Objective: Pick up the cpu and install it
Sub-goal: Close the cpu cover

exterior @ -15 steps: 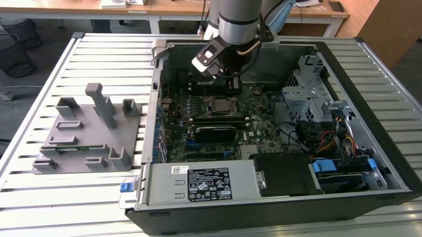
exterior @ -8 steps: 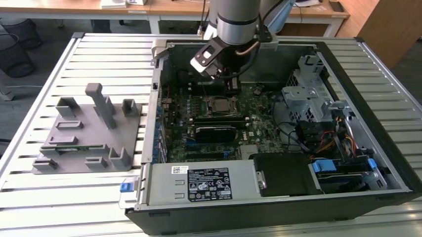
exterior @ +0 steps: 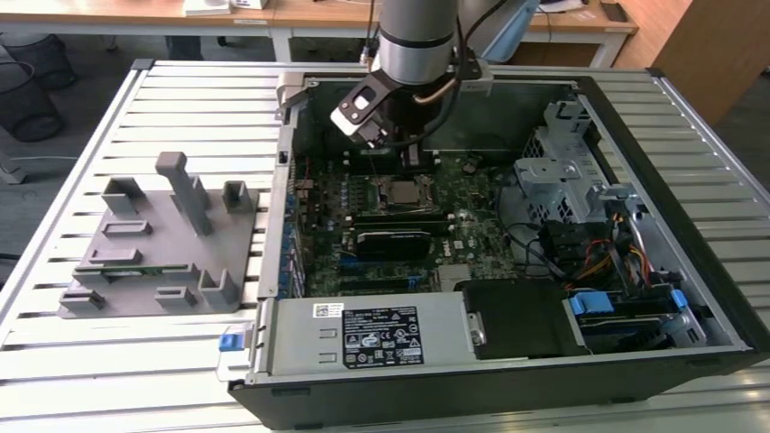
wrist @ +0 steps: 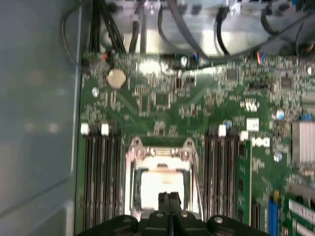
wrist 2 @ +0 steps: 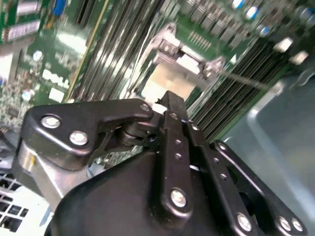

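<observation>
Nearest in the exterior view, a metal power supply box (exterior: 361, 336) with a white label sat along the near wall of the open computer case (exterior: 710, 298). The case lay on a slatted table (exterior: 72, 361). On the exterior view's left, apart from the case, a grey plastic holder (exterior: 162, 239) stood on the table with a green memory stick (exterior: 130, 268) lying in it.

Past the power supply, the green circuit board (exterior: 475, 236) lay flat in the case. Loose cables (exterior: 590, 262) and a metal drive cage (exterior: 556, 171) took up the exterior view's right side.

Farther in, near the middle of the board, the cpu (exterior: 401, 191) sat inside its socket's metal frame. In the first wrist view the cpu (wrist: 162, 183) showed as a pale square with rows of memory slots (wrist: 101, 182) on either side. The second wrist view showed the cpu (wrist 2: 170, 83) just past the fingertips.

The gripper (exterior: 413, 167) hung over the cpu on the arm (exterior: 416, 36). Both wrist views showed the gripper (wrist: 170, 199) (wrist 2: 174, 105) with its two fingers pressed together and nothing between them. Whether the tips touched the chip could not be told.

Beyond the case stood wooden desks (exterior: 301, 13).
</observation>
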`<state>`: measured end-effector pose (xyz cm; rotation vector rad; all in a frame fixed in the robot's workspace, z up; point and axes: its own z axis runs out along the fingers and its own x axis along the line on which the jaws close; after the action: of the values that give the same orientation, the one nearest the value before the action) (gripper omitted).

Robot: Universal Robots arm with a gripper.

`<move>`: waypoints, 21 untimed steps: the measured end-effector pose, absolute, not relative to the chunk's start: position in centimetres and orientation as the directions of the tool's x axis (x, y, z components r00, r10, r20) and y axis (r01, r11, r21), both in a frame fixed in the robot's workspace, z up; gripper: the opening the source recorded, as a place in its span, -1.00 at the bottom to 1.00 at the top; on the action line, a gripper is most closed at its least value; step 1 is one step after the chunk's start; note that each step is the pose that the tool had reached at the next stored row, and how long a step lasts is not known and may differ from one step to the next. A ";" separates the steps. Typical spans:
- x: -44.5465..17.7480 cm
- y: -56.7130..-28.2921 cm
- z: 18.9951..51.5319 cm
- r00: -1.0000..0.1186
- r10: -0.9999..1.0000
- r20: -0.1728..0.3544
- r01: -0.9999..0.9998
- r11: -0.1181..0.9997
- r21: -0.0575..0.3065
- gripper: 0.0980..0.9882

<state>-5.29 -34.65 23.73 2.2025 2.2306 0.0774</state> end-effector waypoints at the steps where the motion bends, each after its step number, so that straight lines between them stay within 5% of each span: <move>1: -5.7 -34.6 23.7 -0.013 0.999 0.031 0.999 0.012 0.039 -0.98; 21: -6.9 -34.6 21.6 -0.013 0.999 0.033 0.999 0.012 0.040 -0.98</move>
<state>-6.90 -34.64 21.59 2.2038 2.2310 0.0815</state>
